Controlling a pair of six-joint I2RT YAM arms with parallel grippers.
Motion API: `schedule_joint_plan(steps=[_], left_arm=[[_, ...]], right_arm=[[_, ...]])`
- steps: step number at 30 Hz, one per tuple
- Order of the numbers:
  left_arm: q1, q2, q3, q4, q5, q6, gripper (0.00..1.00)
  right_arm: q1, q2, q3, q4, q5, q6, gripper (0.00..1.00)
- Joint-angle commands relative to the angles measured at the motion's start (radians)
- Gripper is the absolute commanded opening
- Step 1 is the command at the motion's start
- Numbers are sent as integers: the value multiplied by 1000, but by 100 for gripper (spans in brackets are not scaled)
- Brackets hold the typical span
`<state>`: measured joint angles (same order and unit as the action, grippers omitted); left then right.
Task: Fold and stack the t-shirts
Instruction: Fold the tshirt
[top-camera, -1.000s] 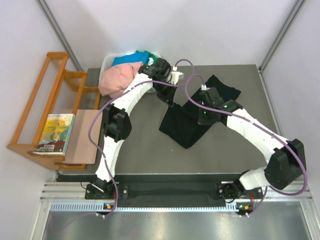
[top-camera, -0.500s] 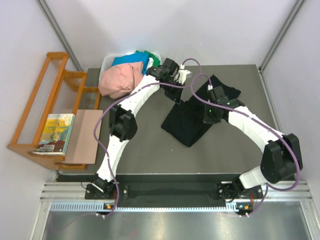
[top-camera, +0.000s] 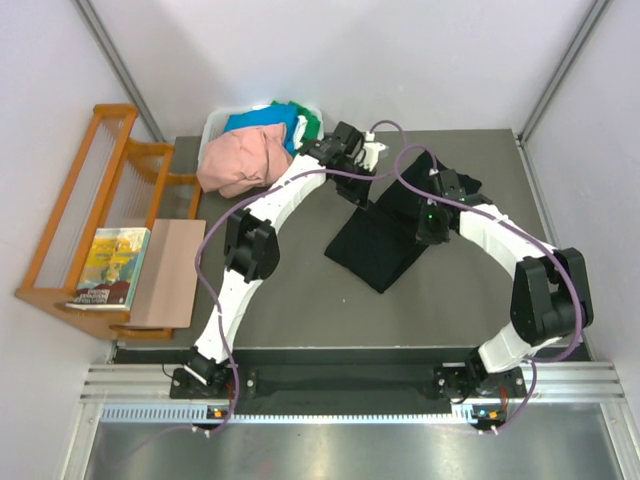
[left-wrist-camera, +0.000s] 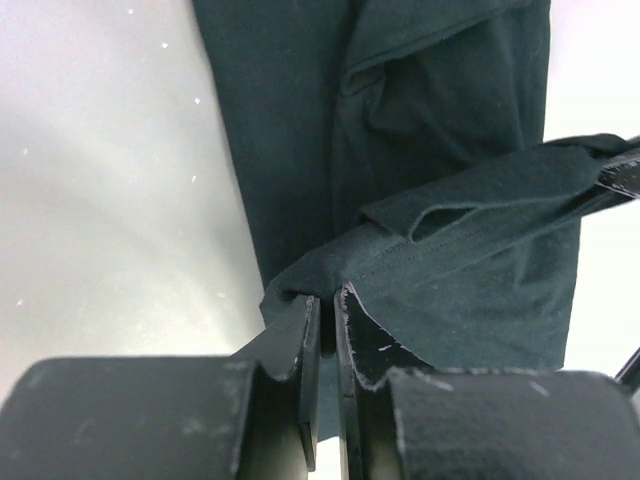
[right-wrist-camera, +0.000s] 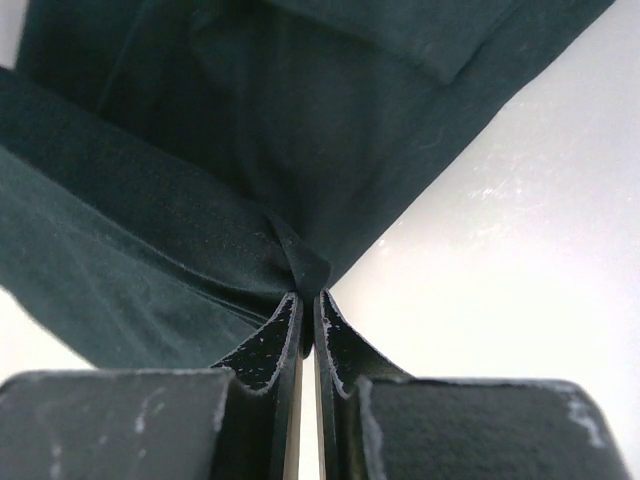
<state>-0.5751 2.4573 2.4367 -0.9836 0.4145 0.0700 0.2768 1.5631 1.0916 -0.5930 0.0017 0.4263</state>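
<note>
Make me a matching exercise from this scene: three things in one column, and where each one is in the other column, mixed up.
1 black cloth t-shirt
2 salmon-pink cloth shirt
3 yellow-covered paperback book

A heaped at the white plastic bin
B on the orange wooden rack
C pinched by the left gripper and the right gripper

Pairs: 1-C, 2-A, 3-B

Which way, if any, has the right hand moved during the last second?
Yes. The right hand shifted rightward, closer to the table's right edge, pinching the black t-shirt.
</note>
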Motion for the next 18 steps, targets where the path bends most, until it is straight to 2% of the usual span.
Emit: schedule_joint_plan(steps=[1,13,15,16,17,18], left_arm=[[-9,22,1,80,-10,-13,7],[-32,123,-27,135,13,-21,7],[-32,127,-28,145,14,-24,17],[-32,126,-27,149,12,-24,25],[-32,123,-25,152,7,-22,36],[-32,109,-27,154,-6,-22,54]], right_arm=[[-39,46,-16,28,9,-26,0],[-65,186,66,78,-32,-11,0],[-67,202,97,75,-40,-11,0],[-67,206,108,71,-39,-12,0],[-68,213,117,67,-35,-14,0],[-70,216,140,64,-32,-15,0]])
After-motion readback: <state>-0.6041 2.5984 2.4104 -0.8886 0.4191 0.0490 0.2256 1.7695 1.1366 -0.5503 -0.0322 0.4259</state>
